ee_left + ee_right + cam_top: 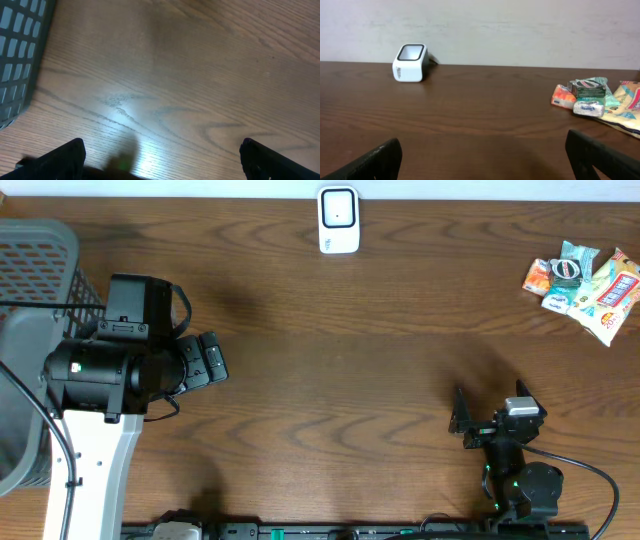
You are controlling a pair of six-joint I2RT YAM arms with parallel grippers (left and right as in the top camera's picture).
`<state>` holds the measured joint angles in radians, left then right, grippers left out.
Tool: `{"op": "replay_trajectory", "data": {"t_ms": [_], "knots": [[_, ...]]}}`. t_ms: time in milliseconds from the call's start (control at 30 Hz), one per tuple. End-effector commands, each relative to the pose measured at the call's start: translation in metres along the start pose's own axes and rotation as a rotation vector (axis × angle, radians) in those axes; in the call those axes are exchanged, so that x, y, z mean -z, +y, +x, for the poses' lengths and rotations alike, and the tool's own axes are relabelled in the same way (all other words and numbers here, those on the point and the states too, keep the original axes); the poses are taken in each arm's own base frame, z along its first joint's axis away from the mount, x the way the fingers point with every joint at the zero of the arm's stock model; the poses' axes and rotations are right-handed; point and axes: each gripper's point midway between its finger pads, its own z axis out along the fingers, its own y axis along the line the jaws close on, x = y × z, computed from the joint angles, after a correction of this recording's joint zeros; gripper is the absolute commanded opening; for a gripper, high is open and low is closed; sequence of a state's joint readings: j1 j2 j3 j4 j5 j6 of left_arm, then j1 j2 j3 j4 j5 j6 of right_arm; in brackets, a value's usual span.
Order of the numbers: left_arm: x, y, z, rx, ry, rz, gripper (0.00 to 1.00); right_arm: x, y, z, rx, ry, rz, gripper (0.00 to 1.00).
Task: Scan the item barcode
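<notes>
Both arms hang over the bare counter [340, 360], fingers apart and holding nothing.

The left fingers [212, 352] stand wide apart just right of the grey basket [40, 290] at the left edge; the left wrist view shows them as two dark tips [62, 160] at the bottom corners with only wood grain between them and the basket's mesh wall [20, 50] at the far left. The right fingers [460, 415] are spread just as wide at the near right, well apart from everything. The snack packets [583, 280] lie in a small heap at the far right, touching one another, untouched by either arm. The white scanner [338, 220] stands at the far edge near the middle, against the wall, well left of the packets; the right wrist view has both ahead, scanner [410, 62] left and packets [587, 97] right.
</notes>
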<state>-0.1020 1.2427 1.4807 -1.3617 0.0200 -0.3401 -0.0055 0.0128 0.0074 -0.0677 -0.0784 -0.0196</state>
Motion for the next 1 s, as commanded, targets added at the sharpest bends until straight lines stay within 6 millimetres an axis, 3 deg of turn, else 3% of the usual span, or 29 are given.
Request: {"op": "replay_trajectory", "data": {"t_ms": [0, 600, 800, 967], "knots": [[0.001, 0.001, 0.0, 0.002, -0.003, -0.002, 0.98, 0.0, -0.001, 0.0, 0.014, -0.003, 0.002, 0.99], [-0.004, 0.002, 0.003, 0.039, 0.016, -0.01, 0.98, 0.0, -0.001, 0.0, 0.015, -0.003, 0.002, 0.99], [-0.024, 0.011, 0.026, -0.043, 0.002, -0.004, 0.98, 0.0, -0.001, 0.0, 0.014, -0.003, 0.002, 0.99], [-0.051, 0.011, 0.029, -0.189, -0.18, 0.055, 0.98, 0.0, -0.001, 0.0, 0.015, -0.003, 0.002, 0.99]]}}
